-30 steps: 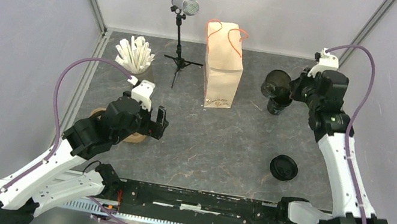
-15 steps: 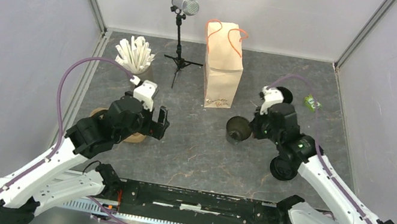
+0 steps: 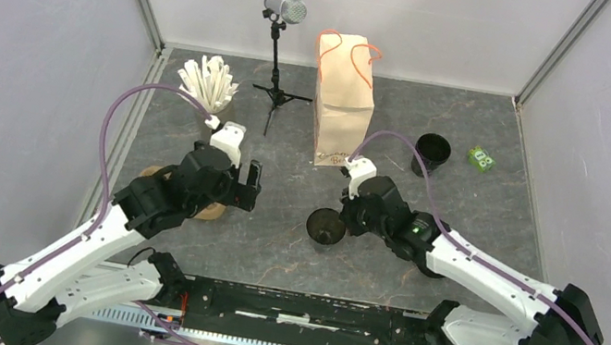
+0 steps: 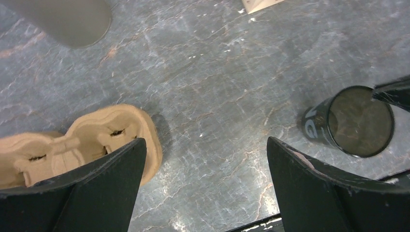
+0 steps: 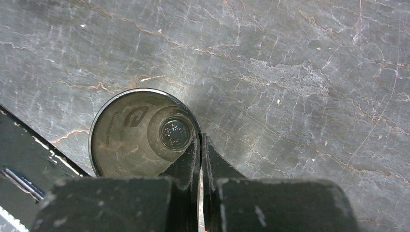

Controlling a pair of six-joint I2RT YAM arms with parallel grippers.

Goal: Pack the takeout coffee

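The right gripper (image 5: 200, 138) pinches the rim of a small black, possibly translucent disposable cup (image 5: 121, 137); the left gripper (image 4: 205, 142) has its fingers spread wide.

Bright, even light, soft shadows, sharp focus.

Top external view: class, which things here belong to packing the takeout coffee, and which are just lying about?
Job: black cup, pinched at its rim by the right hand; brown paper bag; cardboard cup carrier, probably.
Lying about: microphone; grey cup of white sticks; green packet; second black cup at the back.
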